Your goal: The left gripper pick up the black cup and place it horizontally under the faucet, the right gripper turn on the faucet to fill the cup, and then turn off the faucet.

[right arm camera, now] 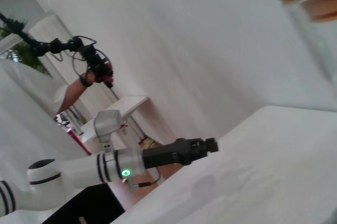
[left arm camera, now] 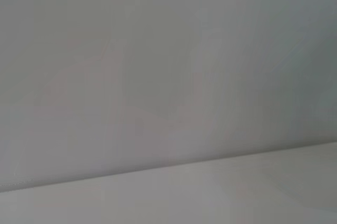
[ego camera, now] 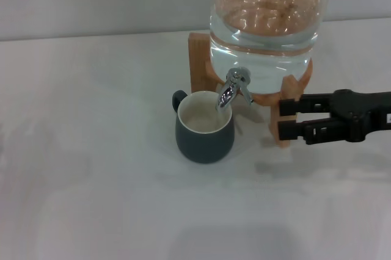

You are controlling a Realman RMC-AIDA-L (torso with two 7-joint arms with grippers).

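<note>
Now: black cup (ego camera: 204, 135) upright under faucet (ego camera: 232, 89), handle rear-left | right tool (ego camera: 288, 118) spread | left tool (right arm camera: 209, 146) state unclear.

Robot test lab or studio. Evidence: bare white table (ego camera: 91, 199), plain white walls, black jointed control arm held by a person in background, second white side table (right arm camera: 129, 105).
</note>
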